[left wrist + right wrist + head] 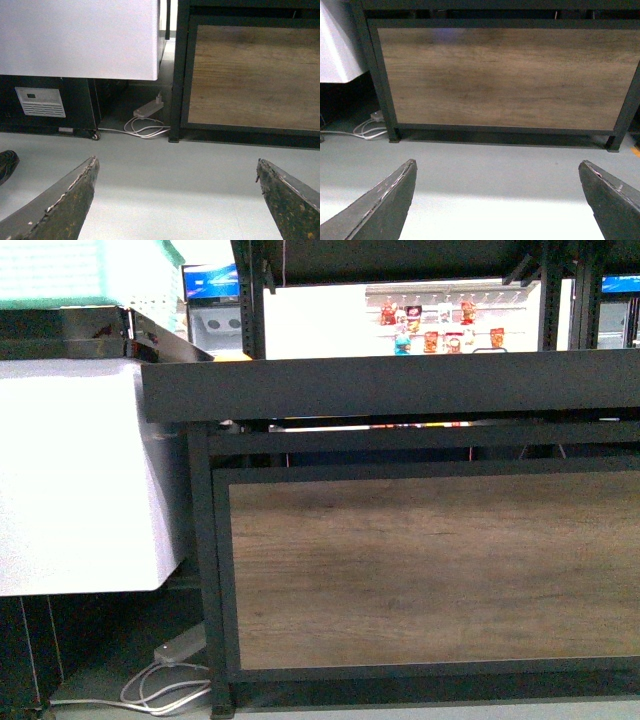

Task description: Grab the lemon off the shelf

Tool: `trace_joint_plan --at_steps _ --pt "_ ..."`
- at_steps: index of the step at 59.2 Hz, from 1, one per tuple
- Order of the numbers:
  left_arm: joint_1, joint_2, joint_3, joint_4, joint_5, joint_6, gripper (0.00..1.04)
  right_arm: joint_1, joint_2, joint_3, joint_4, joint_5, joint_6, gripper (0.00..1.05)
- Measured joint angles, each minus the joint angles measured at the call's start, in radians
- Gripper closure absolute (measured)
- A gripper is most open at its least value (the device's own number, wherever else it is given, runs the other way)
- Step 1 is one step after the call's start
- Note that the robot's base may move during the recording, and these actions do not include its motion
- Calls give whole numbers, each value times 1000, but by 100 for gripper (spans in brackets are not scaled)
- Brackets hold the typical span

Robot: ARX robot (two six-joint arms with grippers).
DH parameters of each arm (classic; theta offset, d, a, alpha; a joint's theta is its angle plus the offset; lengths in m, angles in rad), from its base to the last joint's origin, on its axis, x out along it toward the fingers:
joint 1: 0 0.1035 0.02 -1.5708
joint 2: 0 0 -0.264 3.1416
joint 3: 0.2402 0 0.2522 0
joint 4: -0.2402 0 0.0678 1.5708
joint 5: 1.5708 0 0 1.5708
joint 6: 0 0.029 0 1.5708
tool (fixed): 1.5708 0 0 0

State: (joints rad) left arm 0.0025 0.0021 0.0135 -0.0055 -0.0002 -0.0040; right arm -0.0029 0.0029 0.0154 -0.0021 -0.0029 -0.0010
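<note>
Up on the shelf (390, 388), behind the raised rim (520, 380) at 12 o'clock in the front view: presumably where to find the lemon. Not visible in any view, hidden from this low angle. Cannot place it closer than that.

Need height first. Raise the arms above the rim, get a wrist camera looking down into the tray, locate the lemon before committing. Come in from above, not through the front edge; watch the rim, tall enough by the look of it to catch a finger. Expect a round, firm fruit likely to roll: centre it, close across the short axis, lift straight up.

On the left gripper (176, 162): jaws spread wide, empty, hanging low over the floor (215, 150) near the corner post (179, 75). On the right gripper (497, 162): same, wide apart, nothing held, facing the wood panel (505, 75) under the tray.

Around, front view: white cabinet (70, 470) at 9 o'clock, just beside the shelf. White cable (147, 130) coiled on the floor at 7 o'clock, between cabinet and post; keep clear. Green crate (80, 270) at 11 o'clock. Hanging snack packets (440, 330) at 12–1 o'clock, well behind the shelf.
</note>
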Motion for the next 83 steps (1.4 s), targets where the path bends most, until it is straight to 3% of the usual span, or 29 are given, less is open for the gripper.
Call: trace_joint_plan --at_steps 83 --pt "0 0 0 0 0 0 8 0 0 0 0 0 0 7"
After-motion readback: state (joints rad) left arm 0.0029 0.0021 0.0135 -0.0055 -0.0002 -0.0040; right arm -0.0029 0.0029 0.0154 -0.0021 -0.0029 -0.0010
